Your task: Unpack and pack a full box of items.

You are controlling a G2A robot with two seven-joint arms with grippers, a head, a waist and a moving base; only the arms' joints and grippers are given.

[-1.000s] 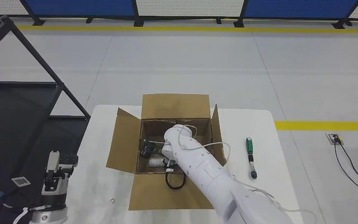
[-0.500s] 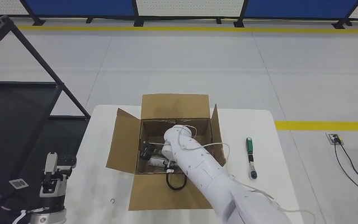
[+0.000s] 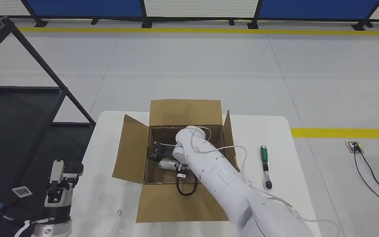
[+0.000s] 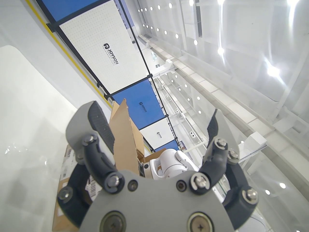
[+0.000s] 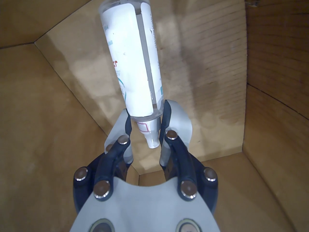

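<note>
**Bottle pinched inside the box**

A white bottle (image 5: 135,66) is pinched at its neck by the right gripper (image 5: 147,116) inside the open cardboard box (image 3: 186,111), seen at the centre of the top view. At lower left, the left gripper (image 4: 155,115) is held with jaws spread wide. A green-handled tool (image 3: 266,167) is laid on the white table (image 3: 278,130), right of the box.

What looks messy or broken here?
Nothing looks spilled or broken. One oddity: a black cord seems to hang over the box's front edge, half in, half out. The right fingers hold the bottle by its neck, tilted.
</note>
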